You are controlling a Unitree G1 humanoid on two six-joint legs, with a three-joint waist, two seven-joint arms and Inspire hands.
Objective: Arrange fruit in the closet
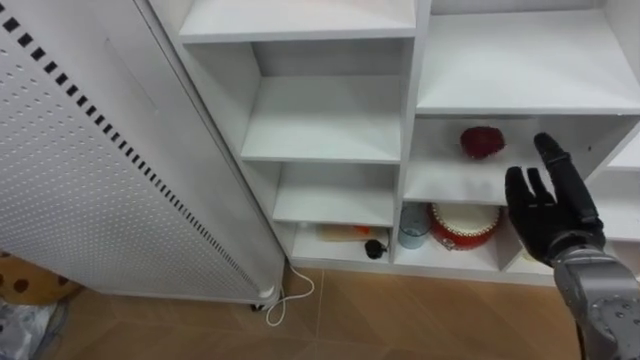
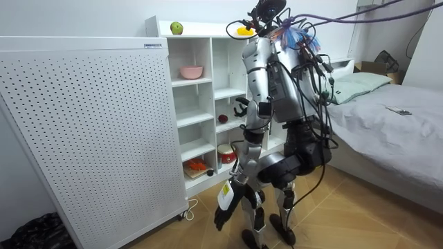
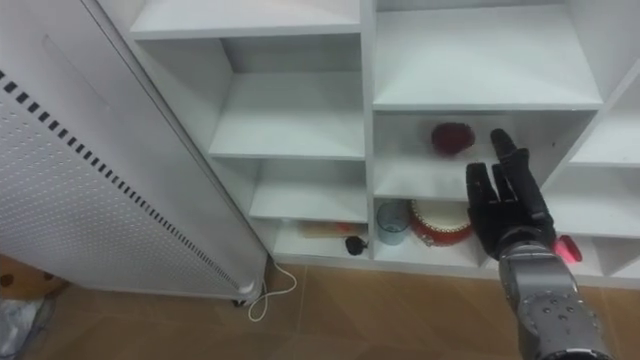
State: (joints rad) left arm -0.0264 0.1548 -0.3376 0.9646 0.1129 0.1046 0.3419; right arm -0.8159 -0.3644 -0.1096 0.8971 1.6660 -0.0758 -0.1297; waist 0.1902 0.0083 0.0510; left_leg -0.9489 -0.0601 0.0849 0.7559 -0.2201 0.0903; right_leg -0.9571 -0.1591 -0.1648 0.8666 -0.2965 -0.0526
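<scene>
Left eye view shows the right hand (image 1: 548,213) empty, fingers straight, with the dark red round fruit (image 1: 482,141) resting apart just above-left of it on a white closet shelf (image 1: 440,182); that placement appears done.

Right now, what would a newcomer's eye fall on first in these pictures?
First the robot's right hand, dark and open with straight fingers, raised before the white closet. Just left of it a dark red fruit lies on a middle shelf, with a round red container on the shelf below. A big white perforated panel stands at the view's left.
</scene>
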